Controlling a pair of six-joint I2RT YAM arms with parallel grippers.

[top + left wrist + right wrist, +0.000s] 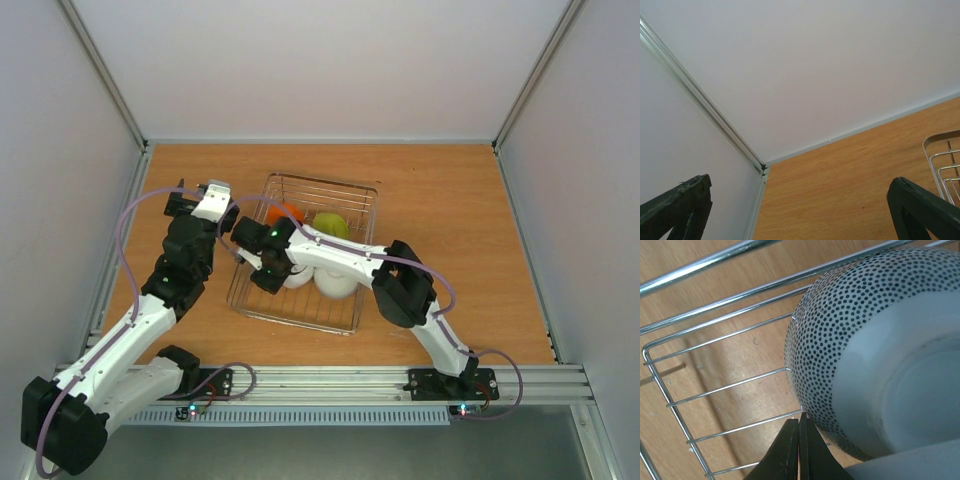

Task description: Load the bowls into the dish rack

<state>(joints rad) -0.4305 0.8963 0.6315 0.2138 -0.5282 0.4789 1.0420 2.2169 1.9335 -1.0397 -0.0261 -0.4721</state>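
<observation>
The dish rack [356,300] stands at the table's middle. It holds an orange bowl [286,212], a lime green bowl [334,225] and two white bowls [338,283]. The grey bowl is hidden from me. My right gripper [268,280] reaches into the rack's left side. In the right wrist view it [800,416] is shut with nothing between its fingers. Its tips touch the side of a white bowl with black dots [880,355] lying on the rack wires [730,385]. My left gripper [181,190] hovers left of the rack, open and empty [800,182].
White walls and aluminium posts [700,97] close in the table on three sides. The rack's far left corner [940,155] shows at the right of the left wrist view. Bare wood [450,220] lies right of the rack. A pale rim [910,467] shows beside the dotted bowl.
</observation>
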